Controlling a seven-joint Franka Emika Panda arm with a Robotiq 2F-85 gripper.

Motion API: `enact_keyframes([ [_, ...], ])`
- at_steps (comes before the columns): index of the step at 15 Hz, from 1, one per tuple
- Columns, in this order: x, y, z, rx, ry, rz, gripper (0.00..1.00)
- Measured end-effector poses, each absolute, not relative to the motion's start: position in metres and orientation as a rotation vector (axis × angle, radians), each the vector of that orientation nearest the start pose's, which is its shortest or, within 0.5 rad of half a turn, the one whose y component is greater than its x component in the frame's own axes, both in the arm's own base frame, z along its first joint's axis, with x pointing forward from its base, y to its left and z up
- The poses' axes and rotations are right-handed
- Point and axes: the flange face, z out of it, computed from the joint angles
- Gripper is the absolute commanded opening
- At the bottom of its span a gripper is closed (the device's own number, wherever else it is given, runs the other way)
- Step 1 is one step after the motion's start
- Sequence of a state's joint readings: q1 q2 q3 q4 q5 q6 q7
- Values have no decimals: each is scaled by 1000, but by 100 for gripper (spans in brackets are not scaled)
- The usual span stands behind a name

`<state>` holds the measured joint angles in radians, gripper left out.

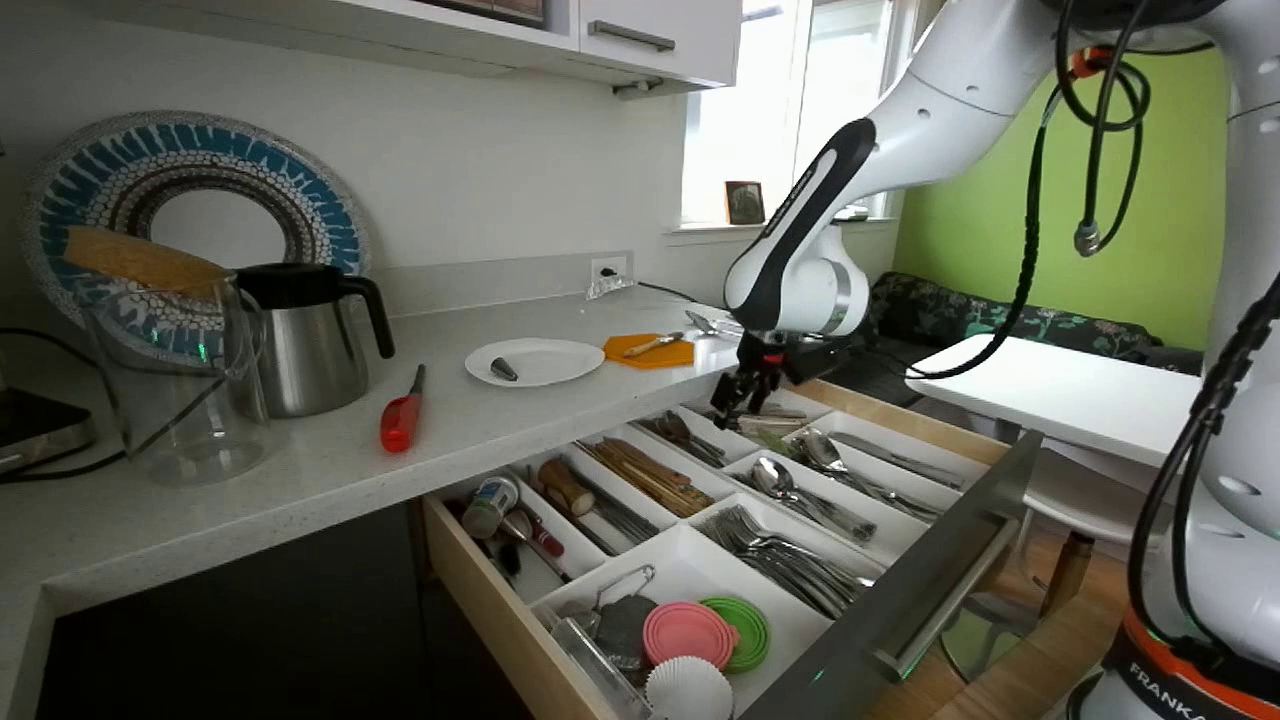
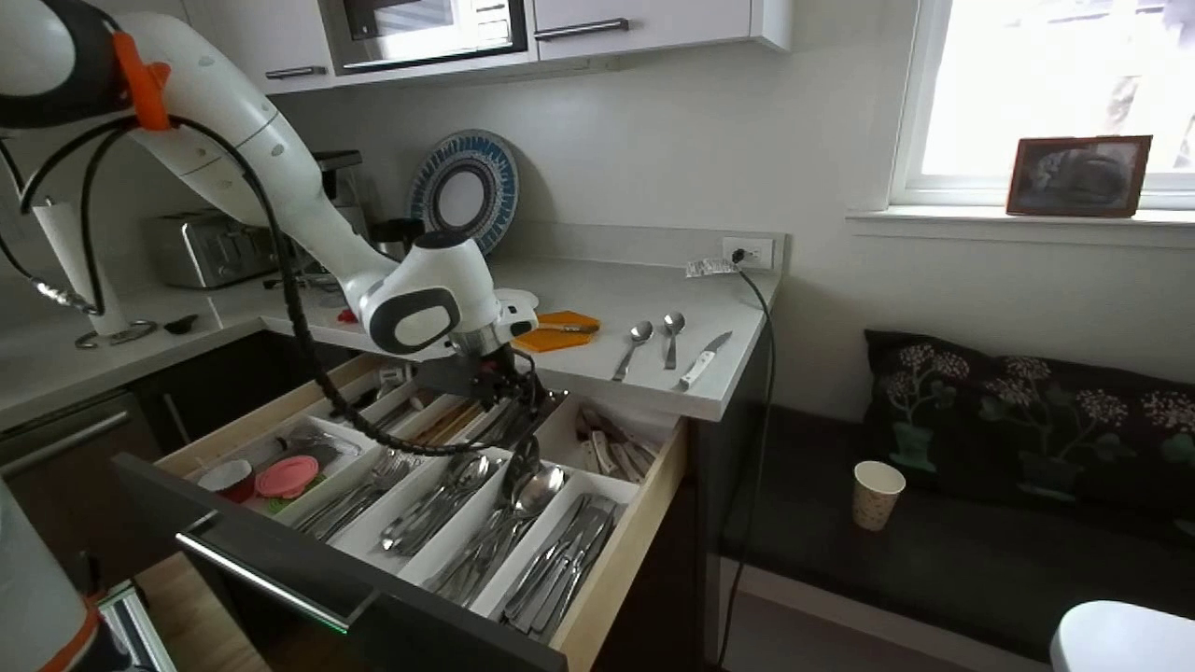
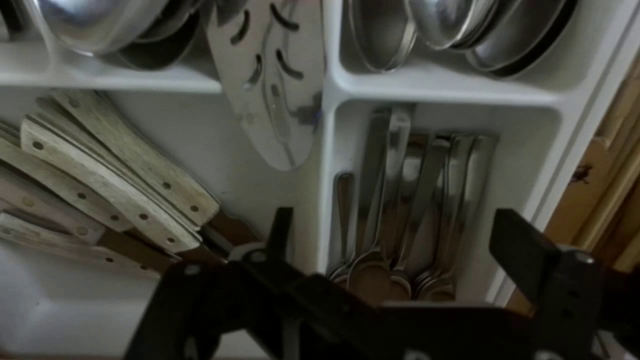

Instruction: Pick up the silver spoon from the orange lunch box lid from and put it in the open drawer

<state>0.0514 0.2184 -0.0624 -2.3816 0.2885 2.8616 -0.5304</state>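
gripper (image 3: 393, 220) observed over a compartment (image 3: 525, 135) of spoons (image 3: 370, 277) in the open drawer (image 1: 870, 630), fingers spread (orange lid (image 1: 668, 357) lies on counter (image 1: 330, 440)).

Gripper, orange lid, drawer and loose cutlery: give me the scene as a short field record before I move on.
gripper: open, over the drawer, nothing seen in its grip
drawer: open; wrist view shows small spoons in a compartment, pale-handled knives in the next
orange lid: on the counter, a utensil lying on it, kind unclear
loose cutlery: two spoons and a knife on the counter
white plate: beside the lid, a small dark object on it
target spoon: cannot be singled out
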Motion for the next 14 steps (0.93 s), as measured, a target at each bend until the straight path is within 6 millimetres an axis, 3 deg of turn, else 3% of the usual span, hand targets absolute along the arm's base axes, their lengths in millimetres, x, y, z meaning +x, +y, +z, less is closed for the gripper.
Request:
enact_keyframes([
  [2,523,-25,282,-3052,-373,-346,100],
  [5,518,-29,335,-3018,-307,-310,100],
  [10,505,-33,429,-2989,-214,-406,100],
  [12,496,-37,459,-2989,-209,-502,100],
  [14,486,-39,477,-2986,-217,-559,100],
])
